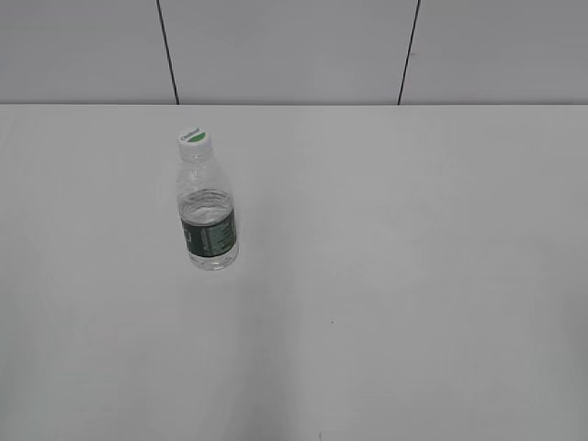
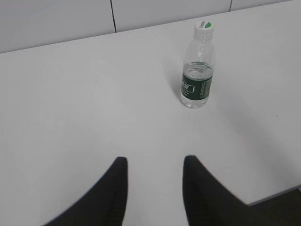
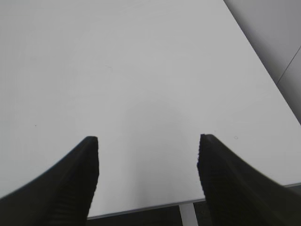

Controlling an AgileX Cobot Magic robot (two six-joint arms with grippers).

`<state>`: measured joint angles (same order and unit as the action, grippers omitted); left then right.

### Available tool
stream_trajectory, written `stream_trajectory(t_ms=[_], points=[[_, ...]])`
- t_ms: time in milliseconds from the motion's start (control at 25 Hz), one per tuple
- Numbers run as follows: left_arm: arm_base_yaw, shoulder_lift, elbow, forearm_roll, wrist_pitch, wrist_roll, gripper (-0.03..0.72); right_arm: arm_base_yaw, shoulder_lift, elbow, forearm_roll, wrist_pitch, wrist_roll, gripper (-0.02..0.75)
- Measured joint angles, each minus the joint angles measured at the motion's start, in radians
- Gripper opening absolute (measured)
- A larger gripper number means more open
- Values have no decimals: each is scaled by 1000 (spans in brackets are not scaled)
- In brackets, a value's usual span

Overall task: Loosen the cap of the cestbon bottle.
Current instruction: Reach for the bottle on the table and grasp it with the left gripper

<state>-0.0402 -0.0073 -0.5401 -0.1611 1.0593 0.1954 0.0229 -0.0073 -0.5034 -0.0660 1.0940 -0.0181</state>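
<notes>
The cestbon bottle (image 1: 209, 213) stands upright on the white table, left of the middle, clear and ribbed with a dark green label band. Its white cap (image 1: 195, 139) with a green mark sits on top. The bottle also shows in the left wrist view (image 2: 198, 75), with its cap (image 2: 204, 28), at the upper right, well ahead of my left gripper (image 2: 155, 162). The left gripper is open and empty. My right gripper (image 3: 148, 140) is open and empty above the table's near edge; no bottle shows in its view. Neither gripper shows in the exterior view.
The white table (image 1: 413, 276) reaches back to a pale panelled wall (image 1: 294, 46). Its near edge shows in the right wrist view (image 3: 141, 210), with a white table leg (image 3: 188, 215) below, and at the lower right of the left wrist view (image 2: 277, 194).
</notes>
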Motion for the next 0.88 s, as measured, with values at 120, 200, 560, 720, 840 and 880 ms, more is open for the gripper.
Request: stream_trajectory(t_ms=[120, 200, 560, 720, 840, 880], points=[[0, 0, 0, 0, 0, 0, 241, 0, 0, 0, 0, 0, 0, 510], [0, 0, 0, 0, 0, 0, 241, 0, 0, 0, 0, 0, 0, 510], [0, 0, 0, 0, 0, 0, 241, 0, 0, 0, 0, 0, 0, 510], [0, 0, 0, 0, 0, 0, 241, 0, 0, 0, 0, 0, 0, 510], [0, 0, 0, 0, 0, 0, 241, 0, 0, 0, 0, 0, 0, 510], [0, 0, 0, 0, 0, 0, 241, 0, 0, 0, 0, 0, 0, 510]])
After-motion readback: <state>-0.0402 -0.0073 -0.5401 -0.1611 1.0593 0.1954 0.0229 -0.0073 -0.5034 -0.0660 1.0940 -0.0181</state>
